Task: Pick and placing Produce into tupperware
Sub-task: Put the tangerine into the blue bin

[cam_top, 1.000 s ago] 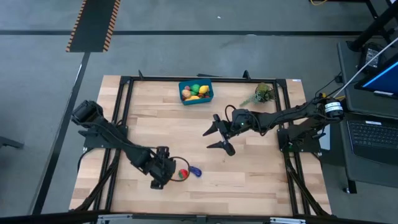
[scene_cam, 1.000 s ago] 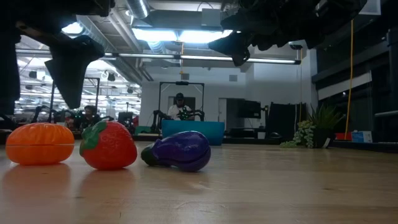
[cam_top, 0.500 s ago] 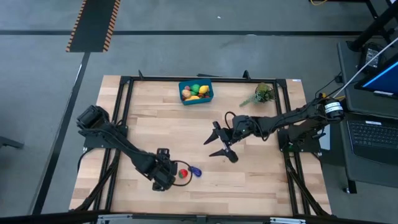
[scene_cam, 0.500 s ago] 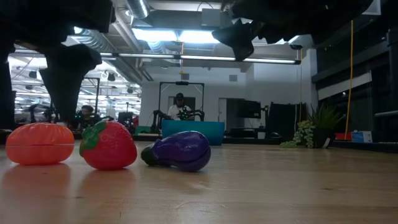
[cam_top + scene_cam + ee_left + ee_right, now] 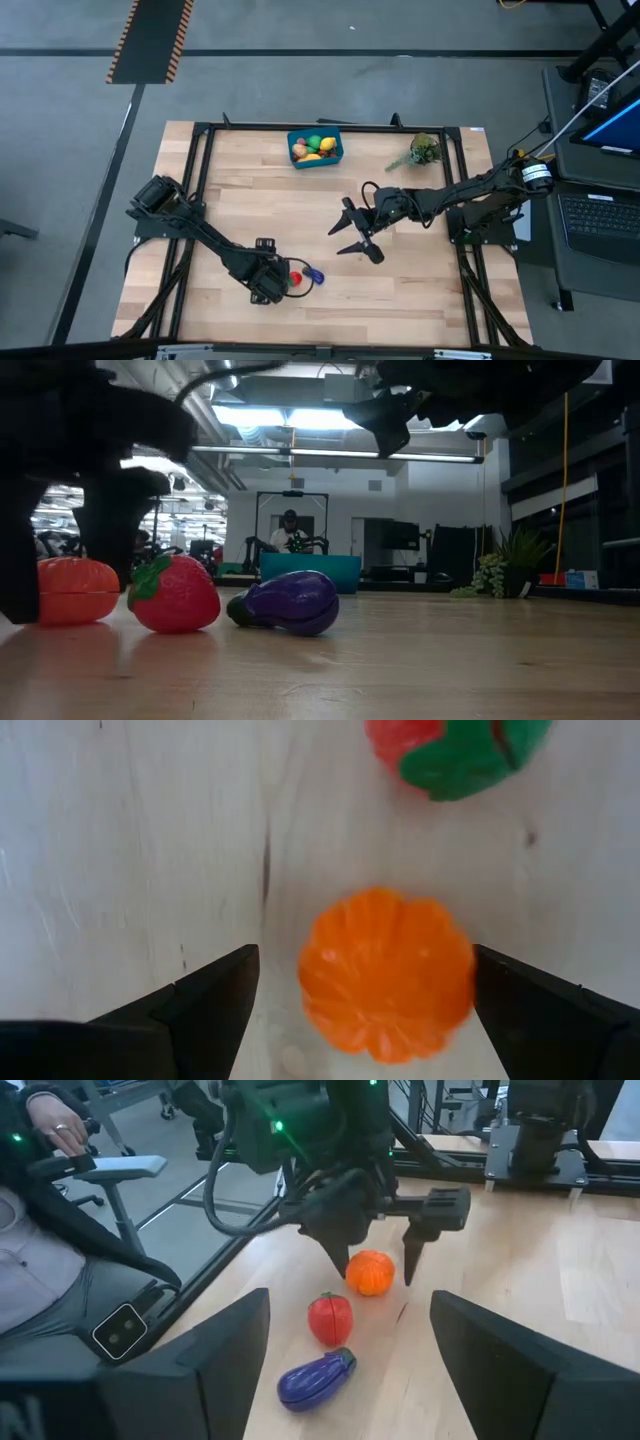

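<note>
Left gripper [image 5: 266, 291] is low over the near-left part of the table [image 5: 420, 300], jaws wide apart and straddling the orange [image 5: 386, 972] without touching it; in the left wrist view one finger [image 5: 205, 1000] sits on each side of the fruit with a clear gap only on the left, nothing held. In the right wrist view the same gripper [image 5: 372, 1265] hangs right over the orange [image 5: 370, 1272]. Just right of it on the wood: strawberry [image 5: 294, 279], green cap visible, then the purple eggplant [image 5: 314, 275] beside that. In the low view the three sit in a row, orange [image 5: 75, 590], strawberry [image 5: 177, 594], eggplant [image 5: 286, 602], the orange partly hidden behind the dark left fingers. Blue tupperware [image 5: 315, 146] sits at the far edge, centre, well apart from the loose pieces, with several pieces already inside (yellow, green, orange, tan). Right gripper [image 5: 350, 227] is in the air over mid-table, right of the loose produce, fingers spread, empty. Leafy plant sprig [image 5: 422, 152] lies far right near the back edge. A person's hand [image 5: 50, 1120] and sleeve show beyond the table in the right wrist view.
</note>
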`<control>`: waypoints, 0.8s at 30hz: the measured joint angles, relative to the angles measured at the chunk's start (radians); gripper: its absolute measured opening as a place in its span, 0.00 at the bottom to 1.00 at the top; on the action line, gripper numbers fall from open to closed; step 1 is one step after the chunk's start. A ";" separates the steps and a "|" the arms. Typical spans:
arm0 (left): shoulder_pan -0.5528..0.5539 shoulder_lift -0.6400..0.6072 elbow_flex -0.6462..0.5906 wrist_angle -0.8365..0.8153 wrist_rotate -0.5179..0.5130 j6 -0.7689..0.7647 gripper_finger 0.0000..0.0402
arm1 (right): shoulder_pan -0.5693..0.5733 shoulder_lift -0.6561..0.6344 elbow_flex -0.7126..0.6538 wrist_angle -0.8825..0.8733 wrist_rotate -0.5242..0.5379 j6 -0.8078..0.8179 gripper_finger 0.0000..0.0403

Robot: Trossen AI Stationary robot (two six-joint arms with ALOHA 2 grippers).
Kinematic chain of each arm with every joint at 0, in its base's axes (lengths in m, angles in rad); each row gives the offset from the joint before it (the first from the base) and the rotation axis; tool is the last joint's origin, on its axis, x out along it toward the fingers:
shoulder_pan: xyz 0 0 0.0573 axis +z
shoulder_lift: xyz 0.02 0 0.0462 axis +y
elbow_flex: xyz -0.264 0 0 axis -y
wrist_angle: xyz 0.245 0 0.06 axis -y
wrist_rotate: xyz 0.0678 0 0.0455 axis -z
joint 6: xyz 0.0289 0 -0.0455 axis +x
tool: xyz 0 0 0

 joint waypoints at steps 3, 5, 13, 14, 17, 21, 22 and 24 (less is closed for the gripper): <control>0.012 0.011 0.000 0.003 0.009 0.000 0.85 | 0.000 0.000 0.000 0.000 0.000 0.000 0.69; 0.018 0.016 0.001 0.005 0.012 0.000 0.85 | 0.000 0.000 0.000 -0.002 0.000 0.000 0.69; 0.022 0.023 0.003 0.012 0.024 -0.004 0.76 | 0.000 0.000 0.000 -0.008 0.000 -0.003 0.69; 0.022 0.024 0.003 0.014 0.025 -0.005 0.74 | 0.000 0.000 0.000 -0.008 0.000 -0.003 0.69; 0.022 0.025 0.002 0.024 0.030 -0.003 0.63 | 0.000 0.000 0.000 -0.008 0.000 -0.003 0.69; 0.022 0.025 0.002 0.026 0.027 0.013 0.57 | 0.000 0.000 0.000 -0.008 0.000 -0.003 0.69; 0.022 0.025 0.002 0.026 0.026 0.021 0.57 | 0.000 0.000 0.000 -0.008 0.000 -0.003 0.69; 0.022 0.025 0.002 0.027 0.025 0.027 0.57 | 0.000 0.000 0.000 -0.008 0.000 -0.003 0.69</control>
